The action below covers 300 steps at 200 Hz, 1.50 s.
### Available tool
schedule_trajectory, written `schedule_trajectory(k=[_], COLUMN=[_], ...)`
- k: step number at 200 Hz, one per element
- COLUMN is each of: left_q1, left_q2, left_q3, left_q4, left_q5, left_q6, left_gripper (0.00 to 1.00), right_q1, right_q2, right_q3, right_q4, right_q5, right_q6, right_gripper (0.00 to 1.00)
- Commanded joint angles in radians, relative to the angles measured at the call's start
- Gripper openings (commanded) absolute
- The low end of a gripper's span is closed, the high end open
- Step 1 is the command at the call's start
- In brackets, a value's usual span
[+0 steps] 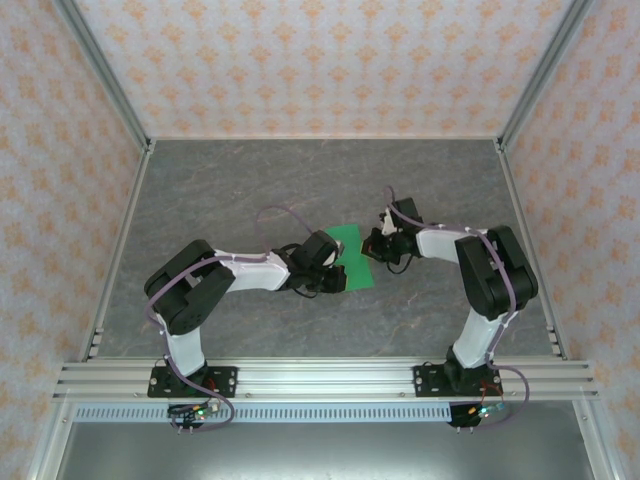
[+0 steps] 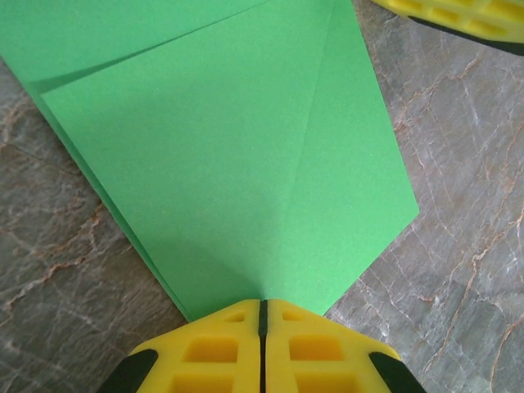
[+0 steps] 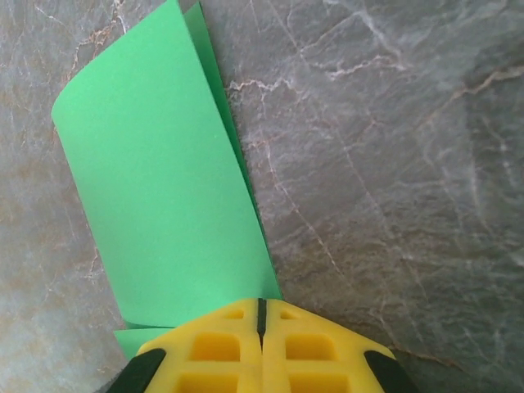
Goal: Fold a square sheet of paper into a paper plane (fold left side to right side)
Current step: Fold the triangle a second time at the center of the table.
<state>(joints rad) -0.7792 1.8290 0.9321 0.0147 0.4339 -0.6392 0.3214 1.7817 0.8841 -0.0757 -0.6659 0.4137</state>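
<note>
The square sheet of paper (image 1: 353, 250) is bright green and partly folded, lying mid-table between the two arms. In the left wrist view the paper (image 2: 229, 164) shows a diagonal crease and an upper layer lying over a lower one. My left gripper (image 2: 263, 304) (image 1: 336, 274) is shut, its yellow tips set on the paper's near corner. My right gripper (image 3: 261, 303) (image 1: 373, 245) is shut too, its tips at the edge of a paper (image 3: 164, 205) flap that curls up at its far end. The right jaws hold the edge of the flap.
The grey marbled table (image 1: 300, 180) stretches on all sides of the paper. Patterned walls and metal posts (image 1: 110, 90) enclose it, and an aluminium rail (image 1: 320, 378) carries both arm bases. One yellow finger of the right gripper (image 2: 458, 15) reaches into the left wrist view.
</note>
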Motion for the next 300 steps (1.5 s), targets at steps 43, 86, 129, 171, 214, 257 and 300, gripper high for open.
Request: schedule_trajectory(k=[43, 86, 129, 171, 214, 257, 300], left_q1=[-0.016, -0.016, -0.017, -0.018, -0.023, -0.033, -0.042], left_q2=[0.013, 0.010, 0.010, 0.009, -0.005, -0.029, -0.056], left_q3=[-0.047, -0.044, -0.039, -0.036, -0.047, -0.087, -0.123], left_q4=[-0.105, -0.097, -0.097, -0.100, -0.120, -0.130, -0.134], left_q5=[-0.014, -0.012, -0.013, -0.009, -0.007, -0.003, -0.012], left_q6=[0.003, -0.001, -0.001, 0.002, 0.012, 0.012, 0.006], left_gripper=[0.08, 0.08, 0.08, 0.08, 0.08, 0.08, 0.08], right_q1=[-0.050, -0.029, 0.081, 0.117, 0.117, 0.117, 0.117], right_q2=[-0.037, -0.167, -0.187, -0.076, -0.037, -0.018, -0.014], right_q3=[0.042, -0.025, -0.129, -0.106, -0.057, -0.048, -0.038], right_q4=[-0.060, -0.046, 0.107, 0.142, 0.001, -0.045, -0.059], right_q5=[0.141, 0.087, -0.008, -0.001, 0.079, 0.104, 0.107], right_q6=[-0.052, -0.015, 0.112, 0.147, 0.105, 0.092, 0.086], right_gripper=[0.02, 0.02, 0.02, 0.02, 0.02, 0.02, 0.02])
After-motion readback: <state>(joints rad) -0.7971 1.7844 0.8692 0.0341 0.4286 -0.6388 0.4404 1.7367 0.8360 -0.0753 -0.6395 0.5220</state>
